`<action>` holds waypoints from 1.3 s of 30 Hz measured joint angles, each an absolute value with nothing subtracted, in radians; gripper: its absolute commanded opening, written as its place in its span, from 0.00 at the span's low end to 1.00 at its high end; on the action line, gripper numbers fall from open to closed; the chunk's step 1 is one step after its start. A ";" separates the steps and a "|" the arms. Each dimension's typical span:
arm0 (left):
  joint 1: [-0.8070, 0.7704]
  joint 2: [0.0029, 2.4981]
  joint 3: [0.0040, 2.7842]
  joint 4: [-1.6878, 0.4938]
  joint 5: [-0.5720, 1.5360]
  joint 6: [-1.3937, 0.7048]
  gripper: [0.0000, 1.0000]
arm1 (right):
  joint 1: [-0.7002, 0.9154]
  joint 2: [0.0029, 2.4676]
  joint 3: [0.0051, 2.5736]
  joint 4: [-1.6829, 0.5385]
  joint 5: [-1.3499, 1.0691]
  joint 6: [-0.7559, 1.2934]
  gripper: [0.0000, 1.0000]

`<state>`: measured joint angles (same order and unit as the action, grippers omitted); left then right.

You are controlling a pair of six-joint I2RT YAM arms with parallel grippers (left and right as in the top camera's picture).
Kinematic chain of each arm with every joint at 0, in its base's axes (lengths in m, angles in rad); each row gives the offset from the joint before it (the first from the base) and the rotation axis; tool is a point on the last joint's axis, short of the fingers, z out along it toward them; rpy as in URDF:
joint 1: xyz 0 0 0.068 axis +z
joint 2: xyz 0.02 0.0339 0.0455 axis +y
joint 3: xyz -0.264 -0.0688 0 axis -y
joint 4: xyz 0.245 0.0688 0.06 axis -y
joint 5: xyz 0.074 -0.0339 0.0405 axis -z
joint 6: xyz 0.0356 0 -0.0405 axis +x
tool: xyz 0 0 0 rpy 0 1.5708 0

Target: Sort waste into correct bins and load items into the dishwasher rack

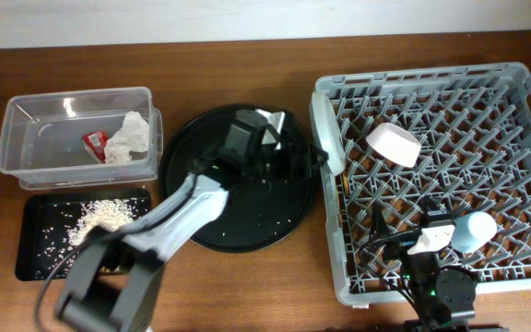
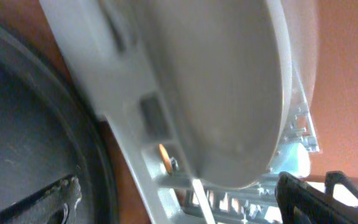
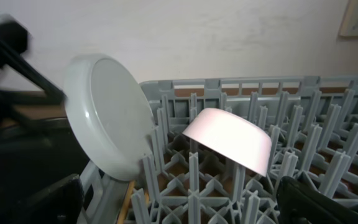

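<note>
The pale plate [image 1: 328, 138] stands on edge at the left side of the grey dishwasher rack [image 1: 524, 83]. It also shows in the left wrist view [image 2: 229, 81] and the right wrist view [image 3: 104, 118]. My left gripper [image 1: 313, 159] is open right beside the plate, its fingers [image 2: 191, 205] spread wide. The white bowl [image 1: 395, 144] lies upside down on the pegs [image 3: 229, 140]. The light-blue cup [image 1: 476, 231] sits in the rack. Wooden chopsticks [image 1: 346, 189] lie in the rack's left part [image 3: 126, 199]. My right gripper [image 1: 422, 242] is open and empty over the rack [image 3: 185, 208].
The clear tub [image 1: 26, 111] at the back left holds the red sauce packet [image 1: 95, 143] and the white napkin [image 1: 129, 136]. The shallow black tray [image 1: 35, 263] holds loose rice [image 1: 100, 217]. The large round black tray [image 1: 275, 217] lies under my left arm.
</note>
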<state>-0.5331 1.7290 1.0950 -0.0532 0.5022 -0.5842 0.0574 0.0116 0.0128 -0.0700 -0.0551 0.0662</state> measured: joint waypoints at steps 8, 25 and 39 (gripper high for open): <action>-0.528 1.065 1.185 -0.775 -0.037 -0.324 0.99 | 0.057 0.012 0.012 -0.069 -0.056 0.067 0.98; -0.244 0.452 0.713 -0.490 -0.190 0.017 0.99 | 0.057 0.012 0.012 -0.070 -0.055 0.067 0.98; -0.154 0.015 0.019 -0.082 -0.033 0.061 0.99 | 0.057 0.011 0.012 -0.070 -0.055 0.066 0.98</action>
<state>-0.1535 0.0154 0.0185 -0.0818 -0.0326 0.0612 0.0574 0.0113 0.0124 -0.0700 -0.0551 0.0662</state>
